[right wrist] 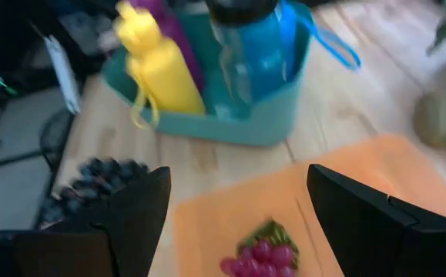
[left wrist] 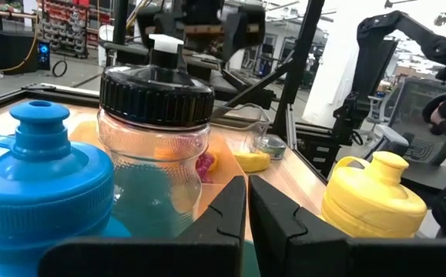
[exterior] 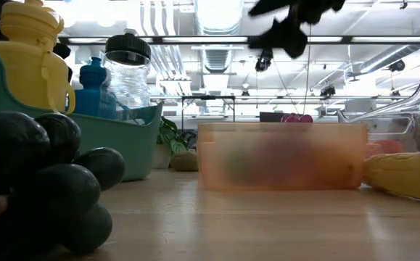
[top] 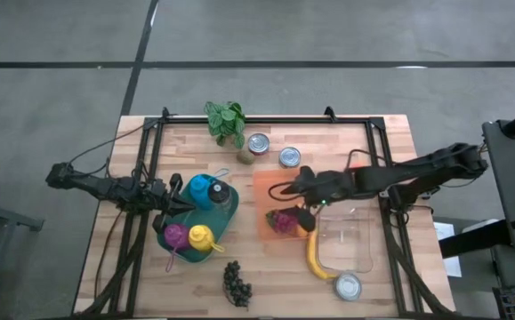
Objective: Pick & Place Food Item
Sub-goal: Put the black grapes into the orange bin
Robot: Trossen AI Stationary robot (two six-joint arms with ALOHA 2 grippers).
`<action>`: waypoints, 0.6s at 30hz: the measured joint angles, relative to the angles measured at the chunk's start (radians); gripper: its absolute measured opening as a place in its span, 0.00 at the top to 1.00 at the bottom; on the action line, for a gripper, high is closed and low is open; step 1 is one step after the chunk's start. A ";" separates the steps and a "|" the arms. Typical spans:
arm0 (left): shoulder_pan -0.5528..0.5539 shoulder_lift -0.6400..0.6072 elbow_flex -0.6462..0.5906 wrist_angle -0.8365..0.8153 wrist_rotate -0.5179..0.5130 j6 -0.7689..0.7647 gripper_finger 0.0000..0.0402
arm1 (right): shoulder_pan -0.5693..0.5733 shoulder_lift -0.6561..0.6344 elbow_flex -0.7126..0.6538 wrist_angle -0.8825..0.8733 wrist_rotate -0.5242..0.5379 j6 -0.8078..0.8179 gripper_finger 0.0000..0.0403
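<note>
A bunch of red grapes (top: pixel 282 220) (right wrist: pixel 259 255) lies in the shallow orange container (top: pixel 270 182) (exterior: pixel 282 156) at mid-table. My right gripper (top: pixel 289 203) (right wrist: pixel 238 215) hangs open above that container, tipped downward, with nothing between its fingers; it shows at the top of the low view (exterior: pixel 289 29). My left gripper (top: pixel 175 197) (left wrist: pixel 247 211) is shut and level beside the teal bin (top: pixel 164 238), pointing at the bottles that stand in it. A banana (top: pixel 315 258) lies on the table, touching the clear container (top: pixel 344 238).
The teal bin holds blue (top: pixel 202 188), clear black-lidded (top: pixel 221 194), magenta (top: pixel 176 235) and yellow (top: pixel 201 237) bottles. Dark grapes (top: pixel 237 283) lie near the front edge. Cans (top: pixel 258 143) (top: pixel 289 157) (top: pixel 348 286) and a potted plant (top: pixel 226 120) stand around the table.
</note>
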 joint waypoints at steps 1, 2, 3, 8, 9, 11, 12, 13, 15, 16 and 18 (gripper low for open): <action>0.000 0.000 0.000 0.000 0.000 0.000 0.95 | 0.005 -0.014 0.000 0.008 0.000 0.000 0.25; 0.000 0.000 0.000 0.000 0.000 0.000 0.95 | 0.011 -0.026 0.000 0.007 0.003 -0.001 0.25; 0.000 0.000 0.000 0.000 0.000 0.000 0.95 | 0.018 -0.037 0.000 0.007 0.011 -0.001 0.25; 0.000 0.000 0.000 0.000 0.000 0.000 0.95 | 0.045 -0.082 0.000 0.004 0.024 -0.008 0.25; 0.000 0.000 0.000 0.000 0.000 0.000 0.95 | 0.051 -0.091 0.000 0.006 0.025 -0.008 0.25; 0.000 0.000 0.000 0.000 0.000 0.000 0.95 | 0.065 -0.103 0.000 0.010 0.025 -0.007 0.25; 0.000 0.000 0.000 0.000 0.000 0.000 0.95 | 0.073 -0.108 0.000 0.010 0.025 -0.004 0.25; 0.000 0.000 0.000 0.000 0.000 0.000 0.95 | 0.080 -0.111 0.000 0.010 0.026 -0.003 0.25; 0.000 0.000 0.000 0.000 0.000 0.000 0.95 | 0.096 -0.111 0.000 0.011 0.046 -0.003 0.25; 0.000 0.000 0.000 0.000 0.000 0.000 0.95 | 0.103 -0.111 0.000 0.010 0.065 -0.003 0.25; 0.000 0.000 0.000 0.000 0.000 0.000 0.95 | 0.121 -0.111 0.000 0.010 0.109 -0.001 0.25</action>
